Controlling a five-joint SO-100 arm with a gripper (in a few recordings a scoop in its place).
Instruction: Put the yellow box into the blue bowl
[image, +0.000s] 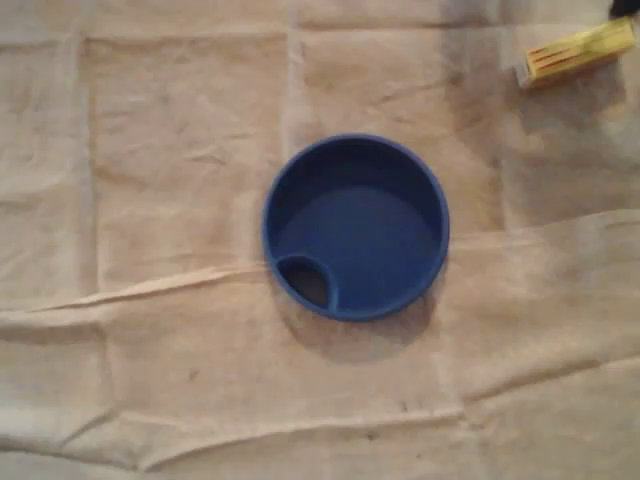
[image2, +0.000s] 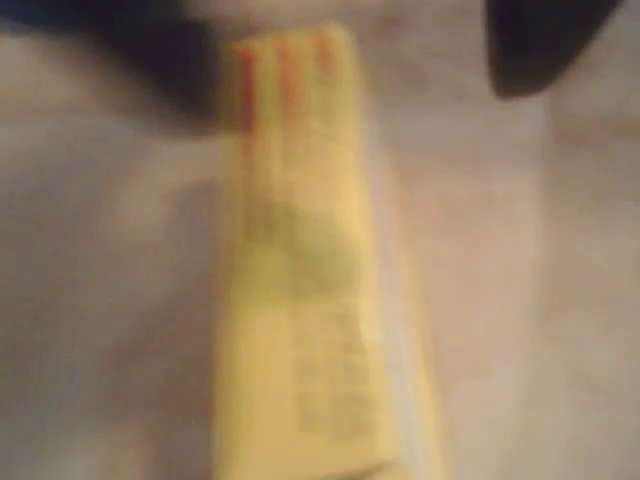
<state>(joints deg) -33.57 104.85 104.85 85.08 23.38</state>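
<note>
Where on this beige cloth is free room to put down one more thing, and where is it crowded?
Free: the whole left strip of the wrinkled beige cloth, left of the round blue bowl, and the wide band below the bowl. Crowded: the top right corner in the overhead view, where the long yellow box lies.

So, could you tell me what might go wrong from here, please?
The yellow box lies near the picture's top right edge in the overhead view, well apart from the blue bowl, so a loose grip could drop it on the way. In the blurred wrist view the end effector looks off-centre over it; closing may nudge it aside.
</note>
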